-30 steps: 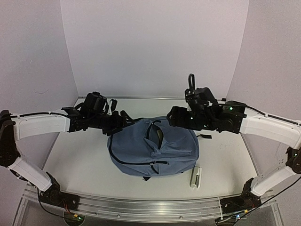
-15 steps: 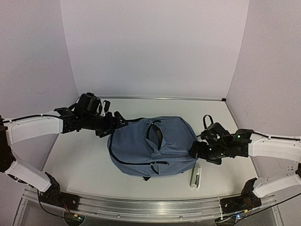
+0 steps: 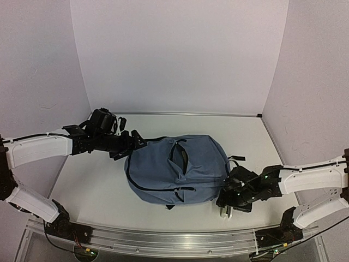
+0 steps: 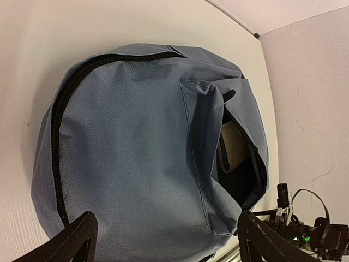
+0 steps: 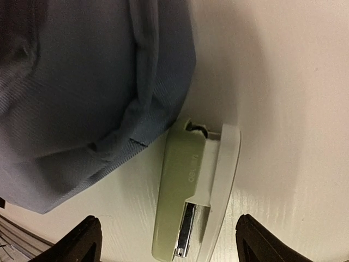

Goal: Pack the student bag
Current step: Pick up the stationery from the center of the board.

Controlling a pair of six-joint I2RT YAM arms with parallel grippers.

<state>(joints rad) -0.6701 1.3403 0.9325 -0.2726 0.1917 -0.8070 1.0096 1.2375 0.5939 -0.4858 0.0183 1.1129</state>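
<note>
The student bag (image 3: pixel 163 174), a slate-blue backpack, lies flat mid-table with its top pocket gaping open (image 4: pixel 240 174); a tan item (image 4: pixel 233 143) shows inside. My left gripper (image 3: pixel 137 143) hovers at the bag's back-left edge, open and empty, with the bag (image 4: pixel 131 153) spread between its fingers (image 4: pixel 82 234). A pale green and white stapler (image 5: pixel 193 185) lies on the table against the bag's front-right corner (image 5: pixel 82 82). My right gripper (image 5: pixel 168 221) is low over the stapler, open, a finger on each side and apart from it. The gripper (image 3: pixel 229 197) hides most of the stapler in the top view.
A black strap (image 3: pixel 238 158) sticks out at the bag's right side. White walls close the table at the back and sides. The metal rail (image 3: pixel 163 243) with both arm bases runs along the near edge, just in front of the stapler.
My right arm has swung down from above the bag's right side to the front right, over the stapler. The left gripper pulled slightly back to the left.
</note>
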